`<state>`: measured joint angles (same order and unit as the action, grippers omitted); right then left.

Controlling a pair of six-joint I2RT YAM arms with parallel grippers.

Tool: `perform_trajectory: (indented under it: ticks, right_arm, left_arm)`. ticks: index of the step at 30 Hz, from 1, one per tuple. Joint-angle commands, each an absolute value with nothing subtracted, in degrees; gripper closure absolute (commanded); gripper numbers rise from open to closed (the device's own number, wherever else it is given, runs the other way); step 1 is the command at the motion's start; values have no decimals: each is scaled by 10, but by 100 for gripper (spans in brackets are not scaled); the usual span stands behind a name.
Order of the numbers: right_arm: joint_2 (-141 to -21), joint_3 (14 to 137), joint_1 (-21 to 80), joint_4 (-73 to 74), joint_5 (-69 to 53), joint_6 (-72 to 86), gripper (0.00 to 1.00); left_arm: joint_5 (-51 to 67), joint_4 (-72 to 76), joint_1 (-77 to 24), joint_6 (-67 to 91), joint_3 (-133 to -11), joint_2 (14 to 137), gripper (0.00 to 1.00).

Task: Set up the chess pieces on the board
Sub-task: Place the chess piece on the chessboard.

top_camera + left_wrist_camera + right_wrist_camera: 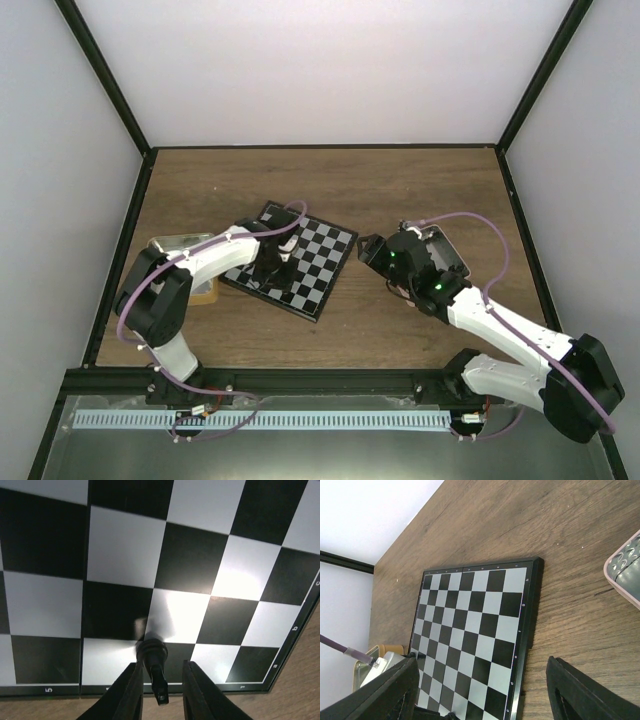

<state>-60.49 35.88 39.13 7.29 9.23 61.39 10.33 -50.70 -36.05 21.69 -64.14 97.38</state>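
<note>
Seen from my remote station, the left pincer (161,666) hangs low over the board (325,255). Its two dark fingers (131,692) are slightly parted around a black chess piece (151,652), with a sliver of gap on each side, so neither pad presses it. The piece stands upright with its long axis running straight up toward the wrist camera, its round collar below and its narrow top nearest the lens. It sits in the outermost row of squares, just inside the thin black rim with its printed numerals and not far from a corner. Blur hides which square it is on. The board is flat and glossy, its black and pale grey checks throwing back a bright glare. It lies skewed on the brown wood-grain counter (400,190), with one corner aimed at the far wall and another at the arm bases. The right pincer (482,660) is spread wide and holds nothing, hovering off the board's right side. Behind it, the rounded corner of the pink tray (625,570) rests on the wood, and a strip of plain counter separates it from the board's rim. The tan tray (205,292) lies under the left arm, near the board's left edge. More wood runs from the board's far corner to the back wall.
</note>
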Motion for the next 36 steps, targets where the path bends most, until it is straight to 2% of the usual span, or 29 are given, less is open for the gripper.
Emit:
perform_trajectory:
  ticks: [1,7,15,21,28,36]
  right_arm:
    - [-607,359,389,75,112,609,29]
    - [-605,359,389,76,114,610,29]
    - [-607,358,390,76,114,608,29]
    - [-606,359,390,79,114,607,29]
    - [-602,357,389,82,114,609,29]
    - [-601,359,389,82,107,611,29]
  left_arm:
    - [91,-477,-362,222,-637,962,78]
    - [67,-485,-362,218,-635,959,95]
    - [-18,-513,-356,231,-638,924,96]
    - [-64,-520,-303,238,-615,904,96]
    - [-45,-494,-214,217,-597,905,96]
    - [-25,-461,-162,198,-614,926,96]
